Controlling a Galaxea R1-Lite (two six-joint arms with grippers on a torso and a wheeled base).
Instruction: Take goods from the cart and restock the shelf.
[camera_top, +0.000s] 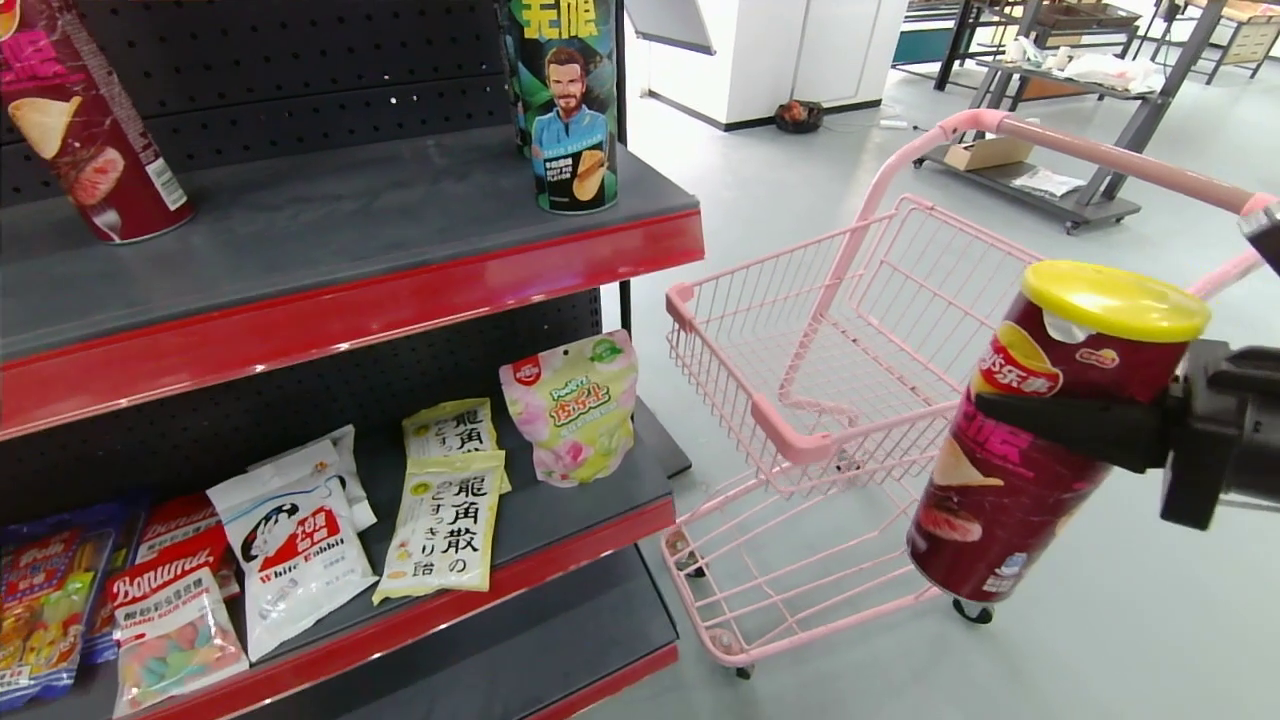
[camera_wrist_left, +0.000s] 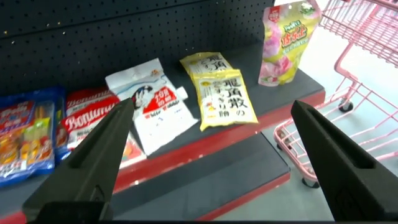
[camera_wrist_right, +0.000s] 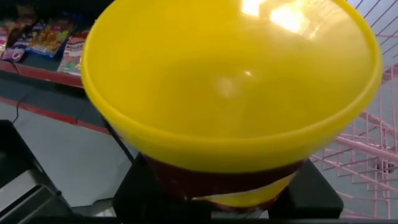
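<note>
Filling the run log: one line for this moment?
right gripper: holding chip can near cart | left gripper: open, facing snack shelf

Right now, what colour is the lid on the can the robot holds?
Yellow. The lid on the red can shows best in the right wrist view.

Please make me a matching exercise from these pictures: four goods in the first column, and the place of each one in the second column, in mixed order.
1. maroon can with yellow lid
2. green can
3. pink-green pouch
4. white bag

A. lying on the lower shelf
B. standing on the upper shelf
C. held in the right gripper
D. upright at the lower shelf's end nearest the cart

Pairs: 1-C, 2-B, 3-D, 4-A.
</note>
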